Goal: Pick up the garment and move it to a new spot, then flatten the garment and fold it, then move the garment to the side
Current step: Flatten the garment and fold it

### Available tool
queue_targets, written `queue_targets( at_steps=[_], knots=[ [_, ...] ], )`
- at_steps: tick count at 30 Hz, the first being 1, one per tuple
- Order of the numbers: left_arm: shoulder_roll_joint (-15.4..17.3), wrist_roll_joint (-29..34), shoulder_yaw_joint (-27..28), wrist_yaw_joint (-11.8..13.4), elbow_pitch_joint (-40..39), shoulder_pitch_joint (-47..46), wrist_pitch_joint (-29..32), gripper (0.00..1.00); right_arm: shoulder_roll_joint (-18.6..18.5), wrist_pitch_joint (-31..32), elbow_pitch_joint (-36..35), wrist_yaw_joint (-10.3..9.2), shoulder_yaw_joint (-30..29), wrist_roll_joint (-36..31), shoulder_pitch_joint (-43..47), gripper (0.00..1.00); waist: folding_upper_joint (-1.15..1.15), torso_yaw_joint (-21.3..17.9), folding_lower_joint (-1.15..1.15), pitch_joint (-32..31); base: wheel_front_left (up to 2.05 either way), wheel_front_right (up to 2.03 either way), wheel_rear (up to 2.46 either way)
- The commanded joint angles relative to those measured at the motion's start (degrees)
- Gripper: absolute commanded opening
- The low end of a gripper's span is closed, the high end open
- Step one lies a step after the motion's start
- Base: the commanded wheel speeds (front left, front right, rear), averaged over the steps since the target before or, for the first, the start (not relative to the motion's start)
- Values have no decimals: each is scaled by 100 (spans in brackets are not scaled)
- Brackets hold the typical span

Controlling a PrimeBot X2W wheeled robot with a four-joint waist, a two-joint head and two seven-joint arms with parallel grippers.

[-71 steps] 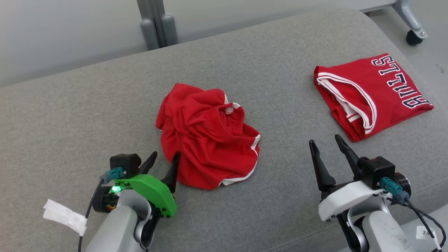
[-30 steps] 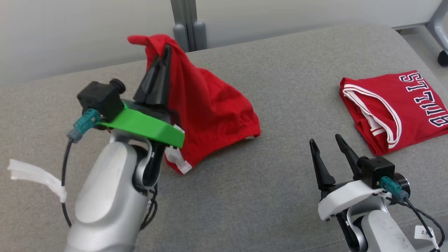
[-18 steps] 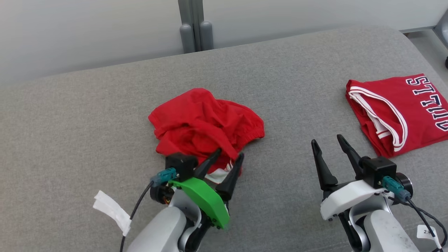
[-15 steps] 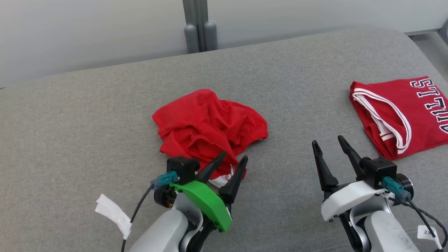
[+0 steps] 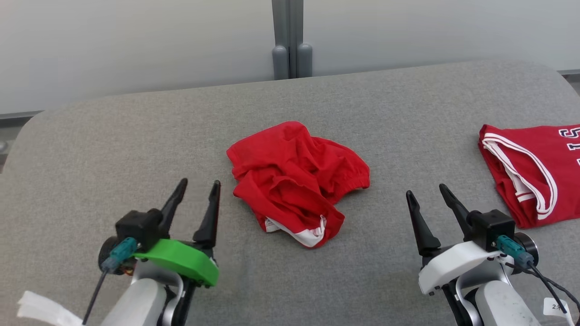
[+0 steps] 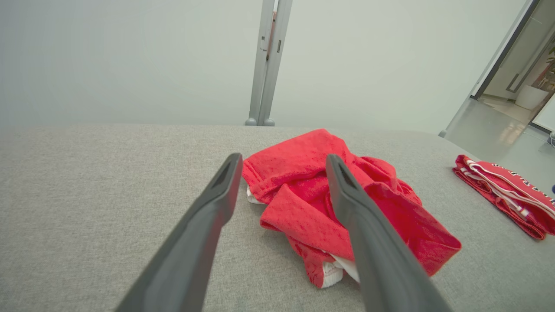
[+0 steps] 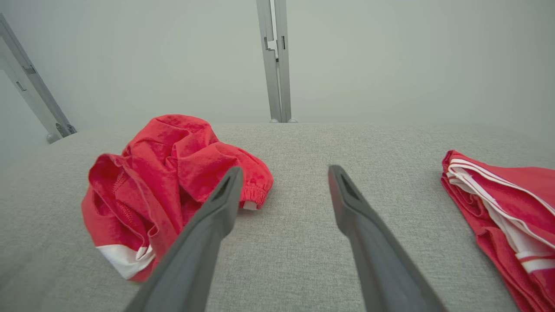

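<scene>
Red garment point(image 5: 294, 181) bunched mid-cushion

Left wrist view catches a doorway point(image 6: 524, 73) at far right. Left gripper point(image 5: 200, 182), jaws wide and empty, points forward just left of the garment on the grey cushion point(image 5: 113, 145); right gripper point(image 5: 426, 190), equally wide, sits between garment and jersey point(image 5: 530, 167).

A counter point(image 5: 136, 136) covered in grey woven fabric, with rounded corners, runs across the foreground under soft, even light. Behind it stand pale, frosted wall panels point(image 5: 136, 45), joined at the middle by a grey metal post point(image 5: 290, 27) with two rounded feet point(image 5: 281, 61) at its base. In the left wrist view a dark door frame point(image 6: 498, 52) slants at the far right, beside a glossy pale floor point(image 6: 485, 130) and a white planter point(image 6: 527, 96). In the right wrist view a second grey post point(image 7: 26, 91) leans at the left edge.
</scene>
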Motion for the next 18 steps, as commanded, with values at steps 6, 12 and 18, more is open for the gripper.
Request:
queue_targets(
  at_steps=[6, 12, 18],
  knots=[
    [69, 615, 1068, 190, -593, 740, -18, 100, -8, 41, -54, -11, -30, 1, 82, 100, 0, 167, 0, -133, 0, 0, 0],
    [-49, 920, 1699, 57, -759, 1194, -19, 100, 19, 49, -57, -11, -39, 15, 140, 100, 0, 244, 0, -214, 0, 0, 0],
    [-228, 1185, 1996, -93, -784, 1478, -20, 100, 28, 25, -49, -11, -73, 38, 171, 100, 0, 280, 0, -260, 0, 0, 0]
  ],
)
